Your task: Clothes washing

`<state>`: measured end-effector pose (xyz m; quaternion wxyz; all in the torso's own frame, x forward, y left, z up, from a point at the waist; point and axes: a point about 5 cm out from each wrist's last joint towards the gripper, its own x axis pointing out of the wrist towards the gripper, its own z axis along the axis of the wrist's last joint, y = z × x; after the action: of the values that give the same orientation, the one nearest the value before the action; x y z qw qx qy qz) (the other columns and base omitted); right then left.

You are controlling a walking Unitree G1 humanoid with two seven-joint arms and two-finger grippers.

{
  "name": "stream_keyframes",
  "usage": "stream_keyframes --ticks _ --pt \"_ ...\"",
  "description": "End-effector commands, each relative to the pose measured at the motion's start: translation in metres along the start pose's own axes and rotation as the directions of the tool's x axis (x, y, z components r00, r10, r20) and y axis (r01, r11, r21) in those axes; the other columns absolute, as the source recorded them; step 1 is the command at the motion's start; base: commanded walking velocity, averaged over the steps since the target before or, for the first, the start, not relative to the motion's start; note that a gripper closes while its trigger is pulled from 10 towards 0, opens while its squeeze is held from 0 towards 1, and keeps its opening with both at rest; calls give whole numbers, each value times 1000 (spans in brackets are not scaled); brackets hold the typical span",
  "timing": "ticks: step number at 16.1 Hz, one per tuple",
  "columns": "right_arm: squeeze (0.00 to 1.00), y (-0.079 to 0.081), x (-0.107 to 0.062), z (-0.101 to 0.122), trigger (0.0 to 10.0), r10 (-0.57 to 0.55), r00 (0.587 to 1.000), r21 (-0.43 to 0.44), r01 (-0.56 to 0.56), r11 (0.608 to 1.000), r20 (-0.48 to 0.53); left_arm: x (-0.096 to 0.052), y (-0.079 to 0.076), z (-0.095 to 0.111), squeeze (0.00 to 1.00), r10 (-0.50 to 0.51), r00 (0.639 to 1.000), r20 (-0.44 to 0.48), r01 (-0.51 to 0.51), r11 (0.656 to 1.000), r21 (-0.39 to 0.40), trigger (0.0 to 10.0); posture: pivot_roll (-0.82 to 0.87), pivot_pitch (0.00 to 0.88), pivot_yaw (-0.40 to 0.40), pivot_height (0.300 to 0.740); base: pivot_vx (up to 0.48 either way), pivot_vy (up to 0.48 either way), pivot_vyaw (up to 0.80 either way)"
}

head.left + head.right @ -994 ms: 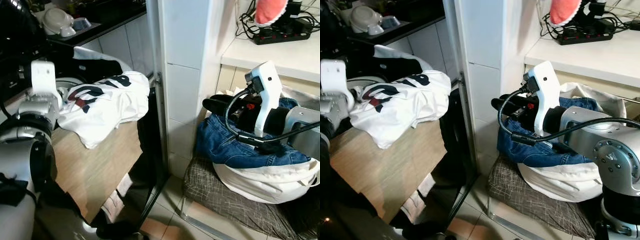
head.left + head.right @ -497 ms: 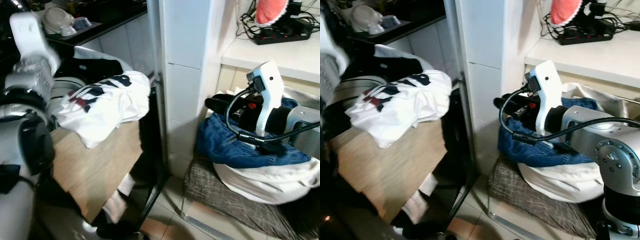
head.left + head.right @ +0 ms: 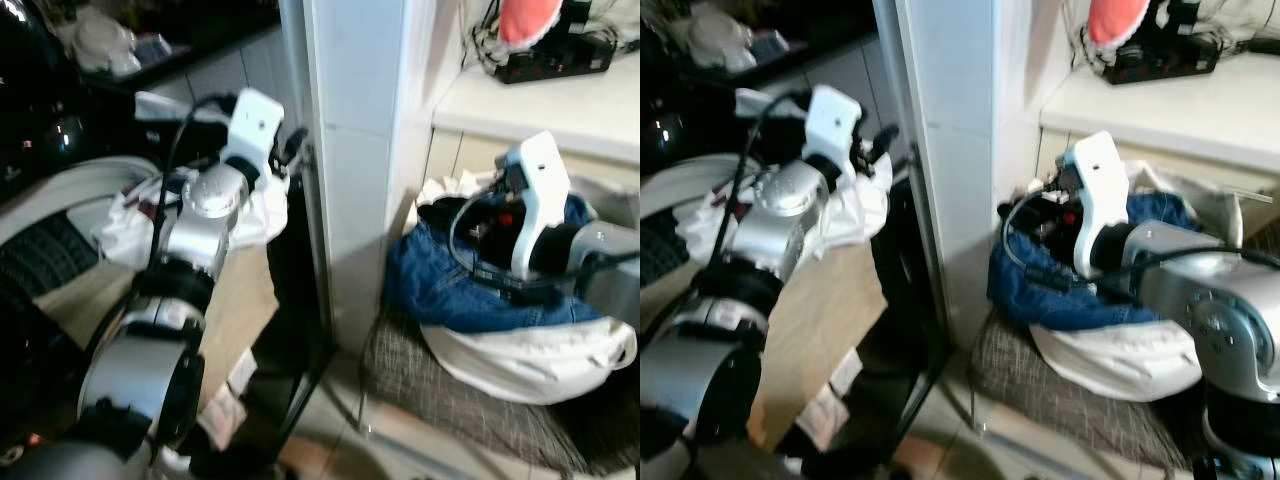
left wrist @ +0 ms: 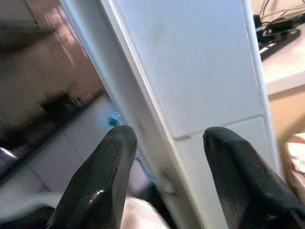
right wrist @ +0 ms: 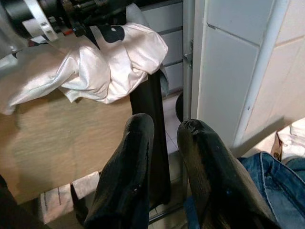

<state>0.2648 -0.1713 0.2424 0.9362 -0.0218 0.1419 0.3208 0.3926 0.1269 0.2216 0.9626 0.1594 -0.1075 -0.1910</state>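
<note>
Left gripper (image 3: 290,150): swung across from beside shirt to white pillar (image 3: 355,150), fingers wide, empty.
White shirt (image 5: 109,67): lying at wooden board's (image 5: 57,133) far edge.
Right gripper (image 5: 164,138): narrow, empty, over jeans (image 3: 450,290) in basket (image 3: 520,350).
Meaning: shirt still to be picked up.

A shirt (image 3: 130,205) lies on the board (image 3: 235,310) left of the pillar (image 3: 350,150); jeans (image 3: 450,290) in the bag (image 3: 520,360) right.
</note>
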Motion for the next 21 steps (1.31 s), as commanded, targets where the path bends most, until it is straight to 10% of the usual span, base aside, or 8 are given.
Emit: stream_keyframes --ticks 1,5,7,8,9,16,21 --pt "0 3 -2 1 10000 -1 1000 -12 1 1000 9 -9 5 -8 1000 43 998 -49 -38 994 105 10000 -102 0 112 740 0 0 0" --pt "0 8 -3 -7 10000 15 1000 -13 -16 1000 -19 -52 11 -28 1000 291 947 -138 -275 954 122 10000 -98 0 115 740 0 0 0" --pt "0 8 -3 -11 10000 1 1000 -14 -1 1000 -28 -68 -7 -27 980 217 973 -76 -211 974 82 10000 -94 0 112 740 0 0 0" --pt "0 9 -2 -14 10000 -7 999 -13 6 1000 -33 -73 -14 -25 196 181 981 -63 -176 981 81 10000 -92 0 109 740 0 0 0" --pt "0 11 -2 -18 10000 -4 999 -13 4 1000 -41 -78 -14 -28 0 186 979 -84 -175 976 127 10000 -87 0 109 740 0 0 0" --pt "0 56 -9 -24 10000 335 942 -89 -333 939 -1 -70 1 -40 0 269 944 -190 -176 901 396 10000 -90 0 117 740 0 0 0" --pt "0 34 6 -38 10000 53 994 -200 -33 979 91 -66 1 -49 0 288 928 -237 -223 937 267 10000 -89 0 116 740 0 0 0"
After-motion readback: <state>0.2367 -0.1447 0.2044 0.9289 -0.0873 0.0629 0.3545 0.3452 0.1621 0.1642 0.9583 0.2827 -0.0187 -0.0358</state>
